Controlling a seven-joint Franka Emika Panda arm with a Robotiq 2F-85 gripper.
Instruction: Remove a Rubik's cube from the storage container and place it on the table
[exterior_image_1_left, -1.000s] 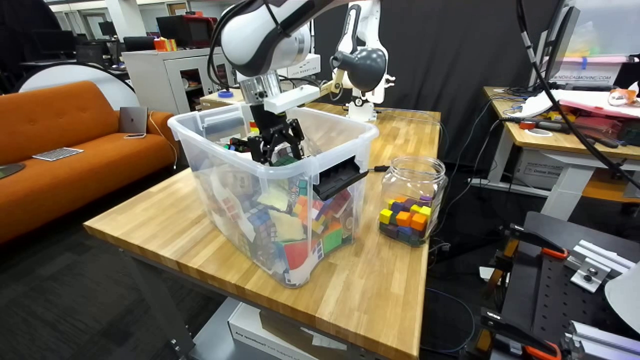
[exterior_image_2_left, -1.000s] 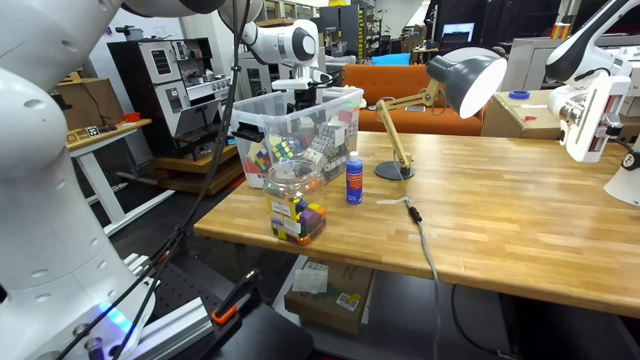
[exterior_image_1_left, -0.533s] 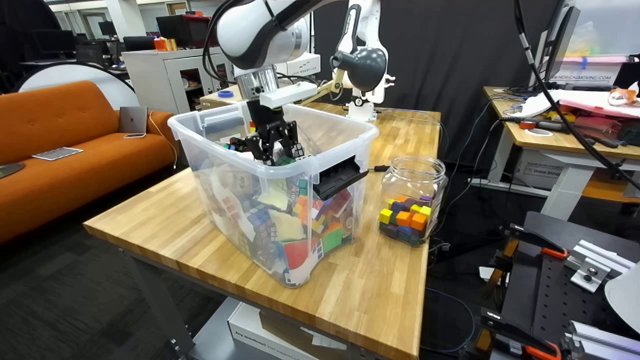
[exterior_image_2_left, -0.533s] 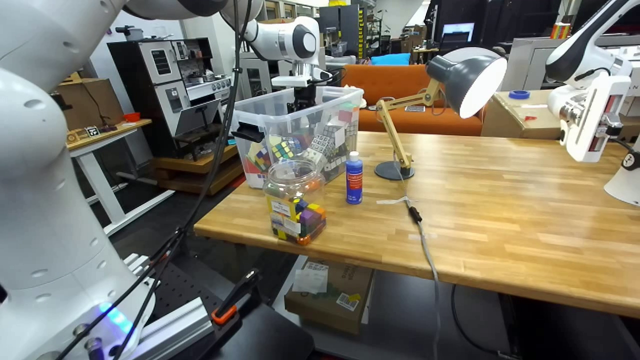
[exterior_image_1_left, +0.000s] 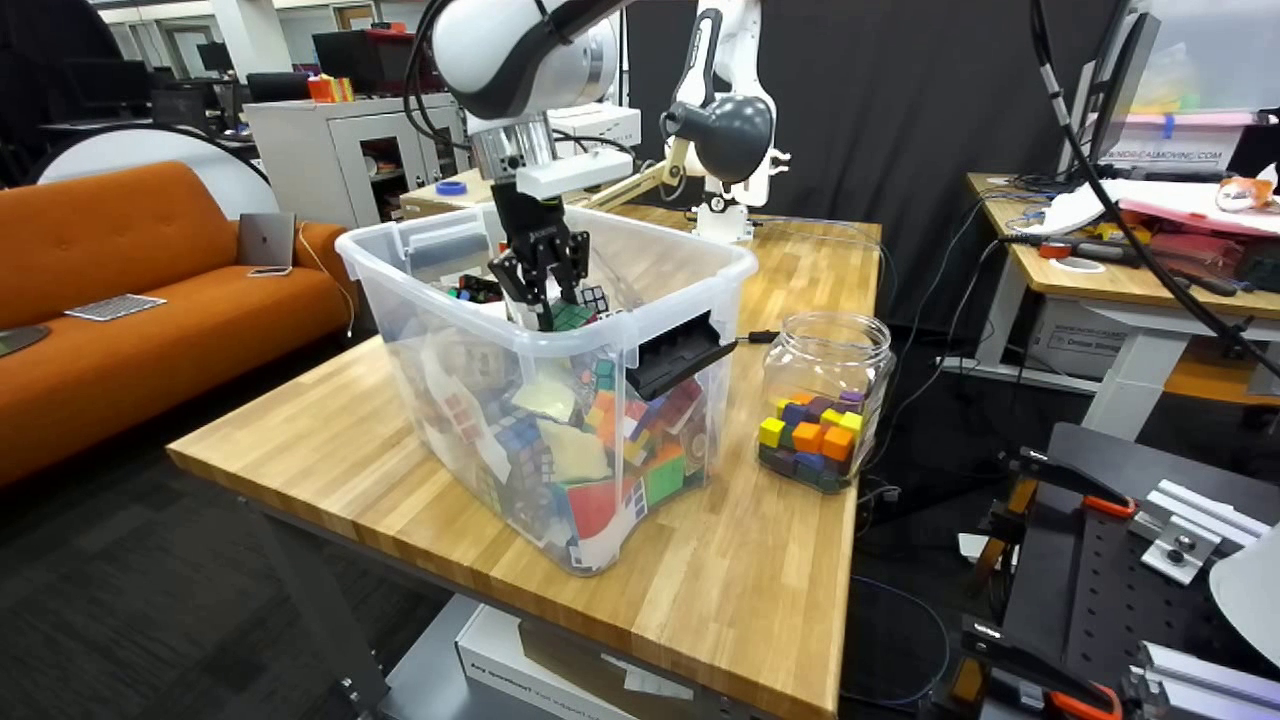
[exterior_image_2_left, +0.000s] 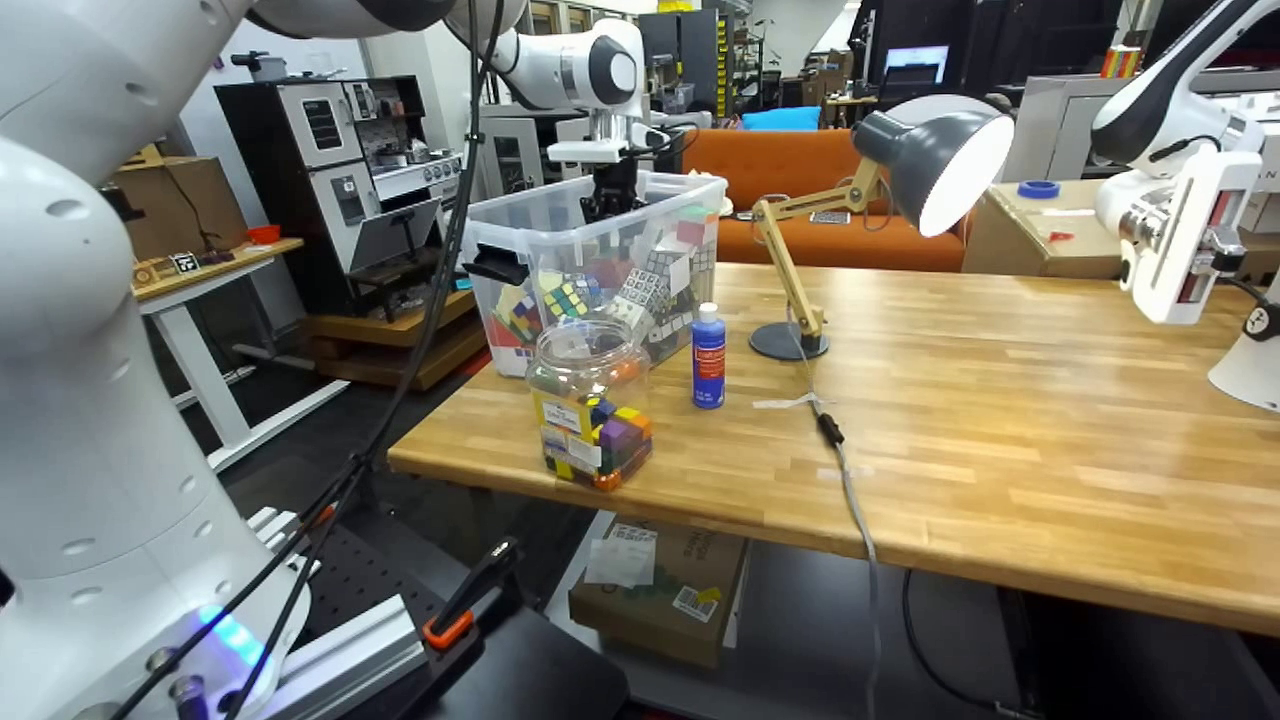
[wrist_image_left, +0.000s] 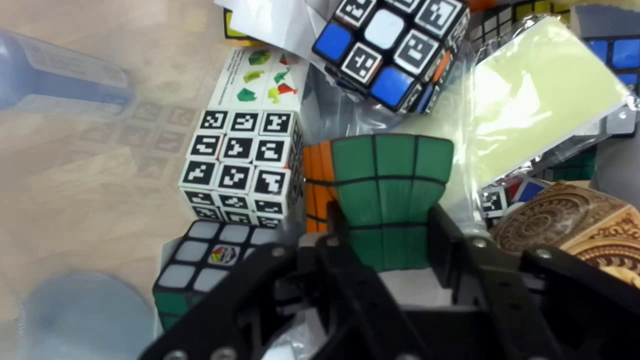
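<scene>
Item: green-and-orange Rubik's-style cube, faces curved. Location: inside the storage container, below its rim; not yet on the table. Presumed target, since it lies directly under my gripper.

Gripper: jaws part-way apart, one to either side of the green face in the wrist view. Whether they press on the cube or merely straddle it, I cannot tell.

Latest change: in both exterior views the gripper's body stands higher than half a second ago. Bearing on the task: I read a grasp being tried, or a lift at its very start; the carry and the placing are wholly ahead. If the hold is poor, the cube may slip back among its neighbours.

Against the frame of a second ago: jaws look closer together; more of the green face shows; the cube itself is little moved, if at all; the container is unmoved.

Neighbours in the container: one white fiducial-tag cube, just beside; one black-edged cube with blue squares; one pale yellow sheet in clear plastic; one carved wood-look block, farther off.

Outside, on the table: one clear jar of coloured blocks, near the container; one blue bottle; one desk lamp.
</scene>
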